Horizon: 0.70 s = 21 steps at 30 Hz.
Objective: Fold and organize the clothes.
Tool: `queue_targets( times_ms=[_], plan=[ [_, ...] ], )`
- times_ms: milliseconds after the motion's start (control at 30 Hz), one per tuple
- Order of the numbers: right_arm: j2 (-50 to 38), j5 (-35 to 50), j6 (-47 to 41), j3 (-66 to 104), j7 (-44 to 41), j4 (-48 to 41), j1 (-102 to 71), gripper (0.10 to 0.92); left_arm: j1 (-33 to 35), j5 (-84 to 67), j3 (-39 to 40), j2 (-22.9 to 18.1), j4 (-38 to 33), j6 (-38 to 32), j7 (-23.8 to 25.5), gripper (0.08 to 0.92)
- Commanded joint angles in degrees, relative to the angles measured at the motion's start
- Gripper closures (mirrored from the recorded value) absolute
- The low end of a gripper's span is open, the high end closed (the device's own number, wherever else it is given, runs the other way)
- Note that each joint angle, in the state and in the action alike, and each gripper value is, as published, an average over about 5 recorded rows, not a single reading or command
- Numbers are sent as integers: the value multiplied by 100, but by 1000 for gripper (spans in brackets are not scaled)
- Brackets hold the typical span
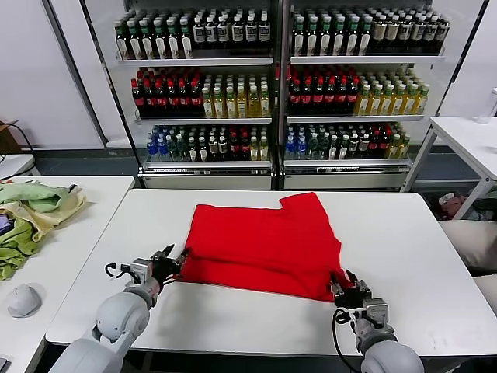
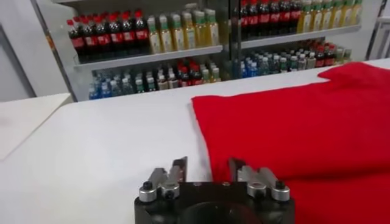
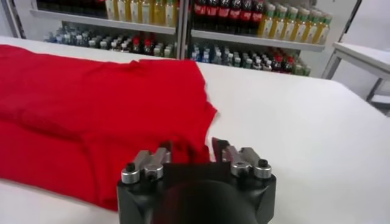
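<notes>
A bright red T-shirt [image 1: 264,241] lies partly folded on the white table [image 1: 233,318], plain face up. My left gripper [image 1: 175,259] is at the shirt's near left corner. In the left wrist view [image 2: 207,167] it is open, and the shirt's edge [image 2: 292,122] runs between its fingers. My right gripper [image 1: 345,284] is at the shirt's near right corner. In the right wrist view [image 3: 192,149] its fingers stand apart with the red fabric [image 3: 91,109] lying between them, not pinched.
Pale green and yellow cloths [image 1: 31,214] and a grey rounded object [image 1: 23,299] lie on a side table at the left. Shelves of bottles [image 1: 272,78] stand behind the table. Another white table [image 1: 474,132] stands at the right.
</notes>
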Motion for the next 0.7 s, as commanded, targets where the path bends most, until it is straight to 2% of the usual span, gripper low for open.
queue_targets(
  times_ms=[33,133,267,433,600,700],
  plan=[
    [7,-19,38,131,3,242,-391,294,814,-544,-279,192,-1071,-71,-427,368],
    [74,-35,127,77,20,76,-408,228,1039,-531,-218,169,-1201,-51,-421,282],
    [150,-29,190,-11,43,-75,-313,205,1117,-442,-129,133,-1078,32,-355,194],
    [198,-9,241,-25,63,-170,-231,215,1062,-429,-187,98,-867,58,-299,178],
    [192,118,234,-75,98,-268,-167,326,1031,-425,-206,111,-728,128,-221,180],
    [198,201,218,-107,105,-309,-159,420,1025,-418,-208,91,-699,151,-213,225]
  ],
)
